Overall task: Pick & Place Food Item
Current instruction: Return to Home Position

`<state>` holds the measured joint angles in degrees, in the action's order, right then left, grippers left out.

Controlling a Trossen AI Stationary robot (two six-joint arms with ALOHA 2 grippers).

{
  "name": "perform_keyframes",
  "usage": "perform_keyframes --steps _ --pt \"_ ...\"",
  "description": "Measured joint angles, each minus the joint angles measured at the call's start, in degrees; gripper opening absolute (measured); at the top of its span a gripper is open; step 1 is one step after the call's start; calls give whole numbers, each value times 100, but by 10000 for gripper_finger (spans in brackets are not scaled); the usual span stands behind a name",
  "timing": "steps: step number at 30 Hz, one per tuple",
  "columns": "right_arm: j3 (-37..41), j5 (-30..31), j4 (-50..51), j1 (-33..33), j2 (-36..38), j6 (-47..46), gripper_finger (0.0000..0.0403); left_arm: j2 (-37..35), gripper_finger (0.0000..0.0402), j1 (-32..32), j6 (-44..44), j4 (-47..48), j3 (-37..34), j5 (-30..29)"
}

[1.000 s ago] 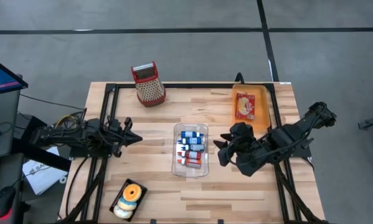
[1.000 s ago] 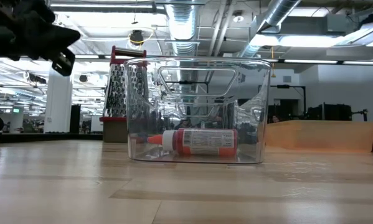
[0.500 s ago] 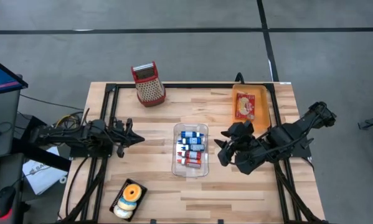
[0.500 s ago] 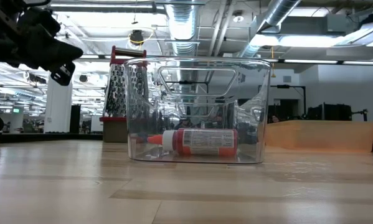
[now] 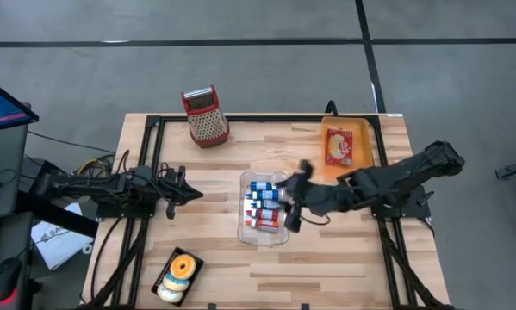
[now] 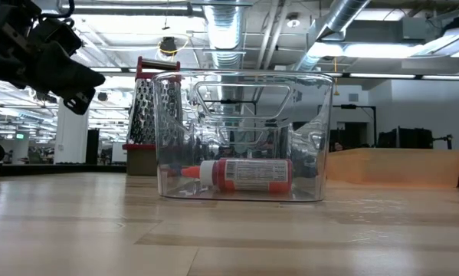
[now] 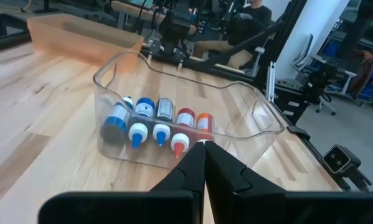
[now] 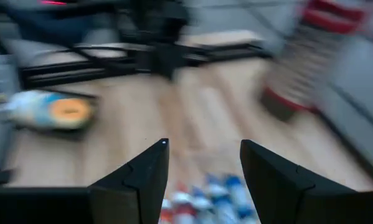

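Note:
A clear plastic bin [image 5: 243,226] stands at the table's middle, with blue-capped and red bottles [image 5: 264,207] lying side by side on its floor. My right gripper [image 5: 294,196] hangs open above the bin's right rim, empty; its wrist view looks past the open fingers [image 8: 202,163] over the bottles [image 8: 205,190]. A pack of donuts [image 5: 178,274] lies flat at the near left. A red food packet [image 5: 338,147] lies in an orange tray [image 5: 363,146] at the far right. My left gripper [image 5: 189,191] is shut and empty, left of the bin, pointing at it [image 7: 203,155].
A red-topped metal grater [image 5: 204,114] stands upright at the far left. Black frame rails [image 5: 146,172] run along the table's left and right sides. Bare wood lies between the bin and the donuts and along the near edge.
My right gripper has swung toward the table's left, from beside the bin to over its right rim, rolling about its own axis as it went, and has stayed open. My left gripper has tipped a little downward, still shut.

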<state>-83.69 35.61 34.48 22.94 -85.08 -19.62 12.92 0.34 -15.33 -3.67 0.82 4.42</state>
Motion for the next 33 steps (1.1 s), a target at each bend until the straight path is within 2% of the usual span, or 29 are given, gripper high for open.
perform_keyframes --steps 4,10,13,16,23,29,33 --pt "793 -1580 -1858 -362 -2 891 191 107 1 0 0 -19 0 -2" --pt "1831 -2968 -4105 -1057 172 1538 191 207 6 0 0 -27 0 -6" --pt "2125 -3562 -4633 -1612 533 1533 191 249 8 0 0 -29 0 -7" --pt "2561 -4049 -4561 -2069 876 1615 191 319 7 0 0 -89 4 -9" --pt "4046 -4404 -4727 -2376 2610 1867 191 483 5 0 0 -143 3 -11" --pt "5504 -4291 -4868 -2240 4259 1811 191 526 3 0 0 -160 2 -10" --pt "6251 -3993 -4826 -2070 5201 1861 185 526 2 0 0 -188 2 -13"
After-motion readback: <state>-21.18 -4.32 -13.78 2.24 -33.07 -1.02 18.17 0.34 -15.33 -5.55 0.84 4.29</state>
